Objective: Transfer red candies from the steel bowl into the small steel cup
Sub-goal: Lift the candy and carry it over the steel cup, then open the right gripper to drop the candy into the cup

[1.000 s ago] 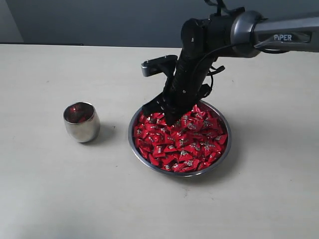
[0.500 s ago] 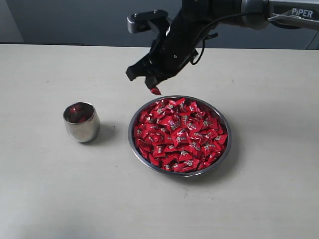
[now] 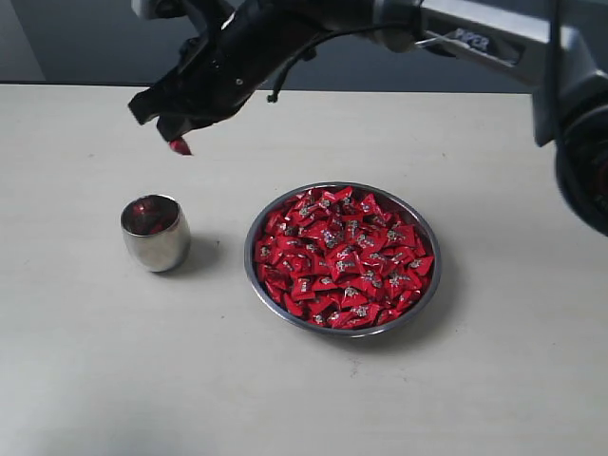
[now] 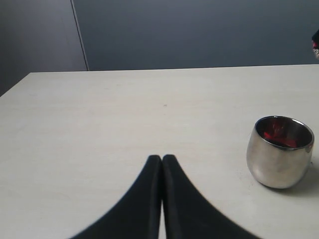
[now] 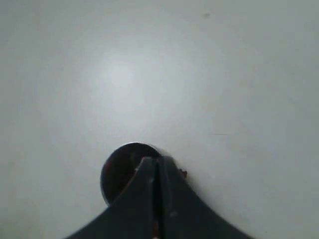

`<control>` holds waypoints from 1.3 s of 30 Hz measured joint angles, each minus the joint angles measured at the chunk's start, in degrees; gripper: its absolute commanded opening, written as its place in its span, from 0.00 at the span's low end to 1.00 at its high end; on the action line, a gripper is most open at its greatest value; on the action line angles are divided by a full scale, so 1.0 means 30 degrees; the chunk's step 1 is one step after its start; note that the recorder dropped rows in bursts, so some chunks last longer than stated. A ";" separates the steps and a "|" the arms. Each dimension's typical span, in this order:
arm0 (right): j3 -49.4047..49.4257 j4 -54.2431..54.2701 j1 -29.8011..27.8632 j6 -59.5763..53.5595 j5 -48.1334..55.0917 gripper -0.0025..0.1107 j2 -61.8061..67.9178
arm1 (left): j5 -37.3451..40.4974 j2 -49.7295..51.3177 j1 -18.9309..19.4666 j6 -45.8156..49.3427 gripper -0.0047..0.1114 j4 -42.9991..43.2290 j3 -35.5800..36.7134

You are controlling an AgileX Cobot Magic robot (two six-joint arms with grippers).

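Note:
The steel bowl (image 3: 418,294) sits on the table, heaped with red candies (image 3: 344,256). To its left stands the small steel cup (image 3: 156,233), also in the left wrist view (image 4: 280,152), with red candy showing inside it. My right gripper (image 3: 177,141) hangs high above the table, just beyond the cup, shut on one red candy (image 3: 179,146) that pokes out below its tips. In the right wrist view the shut gripper (image 5: 157,160) overlaps the cup's mouth (image 5: 119,169). My left gripper (image 4: 162,158) is shut and empty, high over the table, with the cup off to its right.
The pale table (image 3: 85,361) stretches around the bowl and cup. A dark wall (image 4: 199,30) rises behind the table's far edge. The right arm (image 3: 475,38) reaches across the upper part of the exterior view.
My right gripper rose out of the bowl with a red candy and carried it leftwards to a spot above the cup. The left gripper stayed still and shut.

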 measured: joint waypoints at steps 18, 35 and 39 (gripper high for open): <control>-0.2776 -0.0987 0.1612 0.0077 0.1656 0.01 0.2718 | 0.0000 0.0000 0.0000 0.0000 0.04 0.0000 0.0000; -0.2925 -0.1185 0.1906 0.0041 0.0837 0.24 0.3457 | 0.0000 0.0000 0.0000 0.0000 0.04 0.0000 0.0000; -0.2925 -0.1185 0.1906 0.0041 0.0837 0.37 0.3457 | 0.0000 0.0000 0.0000 0.0000 0.04 0.0000 0.0000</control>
